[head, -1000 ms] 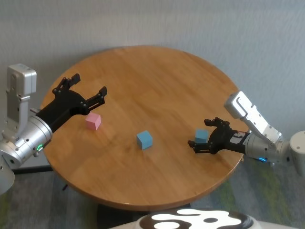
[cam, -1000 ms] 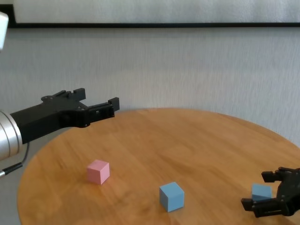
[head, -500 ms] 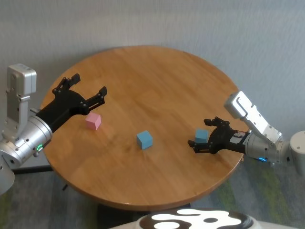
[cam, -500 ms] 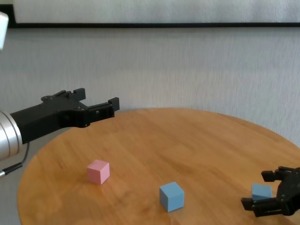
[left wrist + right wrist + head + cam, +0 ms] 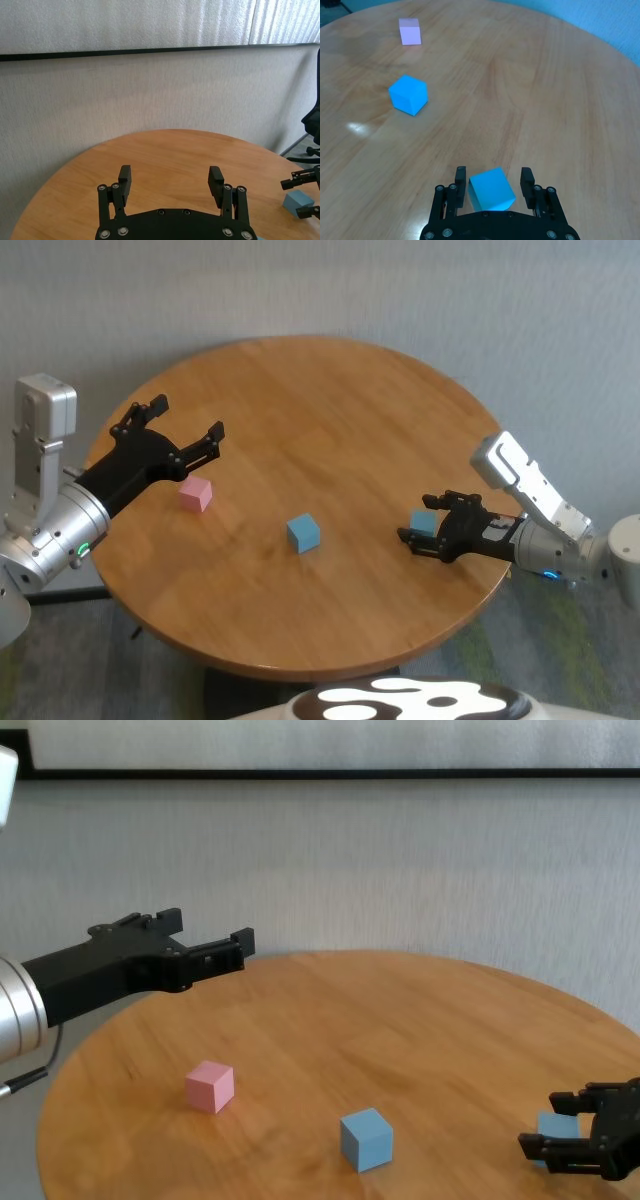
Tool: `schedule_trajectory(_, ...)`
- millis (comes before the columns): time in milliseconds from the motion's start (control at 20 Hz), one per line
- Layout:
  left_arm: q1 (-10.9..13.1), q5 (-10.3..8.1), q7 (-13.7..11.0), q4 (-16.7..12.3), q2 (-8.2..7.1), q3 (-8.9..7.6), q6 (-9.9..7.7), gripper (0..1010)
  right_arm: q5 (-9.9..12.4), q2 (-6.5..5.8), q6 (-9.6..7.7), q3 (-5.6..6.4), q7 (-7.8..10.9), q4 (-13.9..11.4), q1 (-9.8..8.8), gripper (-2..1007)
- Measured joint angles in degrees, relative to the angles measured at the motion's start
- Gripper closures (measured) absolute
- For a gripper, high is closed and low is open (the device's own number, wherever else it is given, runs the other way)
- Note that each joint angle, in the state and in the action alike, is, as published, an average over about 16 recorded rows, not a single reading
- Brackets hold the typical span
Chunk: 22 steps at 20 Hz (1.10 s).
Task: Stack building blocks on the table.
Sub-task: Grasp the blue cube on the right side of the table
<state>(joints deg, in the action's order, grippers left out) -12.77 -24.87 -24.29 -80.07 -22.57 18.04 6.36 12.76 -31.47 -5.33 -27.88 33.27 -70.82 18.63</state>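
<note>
Since 1 s ago the right gripper (image 5: 428,528) has closed in on the blue block at the table's right side: fingers were spread wider around it, now they sit narrower w/ the cube between them; everything else is unchanged. In the right wrist view that light blue block (image 5: 491,189) sits between the 2 fingers (image 5: 460,181), pads just beside or touching its side faces, can't tell if they press. Gripper looks part-closed around it, block still resting on the table (image 5: 330,400), not lifted as far as the head and chest views show. Chest view shows the same: right gripper (image 5: 566,1128) low at the table's near-right edge, block (image 5: 556,1129) partly hidden behind the black fingers. The 2nd light blue block (image 5: 303,533) stands alone near the table's middle-front, well apart from both grippers. The pink block (image 5: 196,494) lies toward the left side, near but not touching the left gripper (image 5: 183,430), which hovers above the table w/ fingers spread wide and nothing between them; left wrist view confirms the 2 fingers (image 5: 124,176) apart over bare wood. All 3 blocks are separate, none stacked.
</note>
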Motion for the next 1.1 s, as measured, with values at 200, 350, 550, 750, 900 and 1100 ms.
schedule_trajectory(200, 0.0, 0.0, 0.0, 0.0, 0.0, 0.0, 0.0, 9, 0.0, -0.02, -0.02, -0.02, -0.01, 0.0, -0.02, 453)
schedule_trajectory(350, 0.0, 0.0, 0.0, 0.0, 0.0, 0.0, 0.0, 9, 0.0, -0.03, -0.04, -0.04, -0.02, 0.0, -0.02, 542)
schedule_trajectory(550, 0.0, 0.0, 0.0, 0.0, 0.0, 0.0, 0.0, 9, 0.1, -0.05, -0.05, -0.05, -0.03, -0.1, -0.03, 623)
schedule_trajectory(750, 0.0, 0.0, 0.0, 0.0, 0.0, 0.0, 0.0, 9, 0.1, -0.06, -0.06, -0.06, -0.03, -0.1, -0.03, 646)
schedule_trajectory(900, 0.0, 0.0, 0.0, 0.0, 0.0, 0.0, 0.0, 9, 0.1, -0.06, -0.06, -0.07, -0.03, -0.1, -0.03, 647)
schedule_trajectory(1100, 0.0, 0.0, 0.0, 0.0, 0.0, 0.0, 0.0, 9, 0.0, -0.03, -0.09, -0.05, -0.07, -0.1, -0.03, 647)
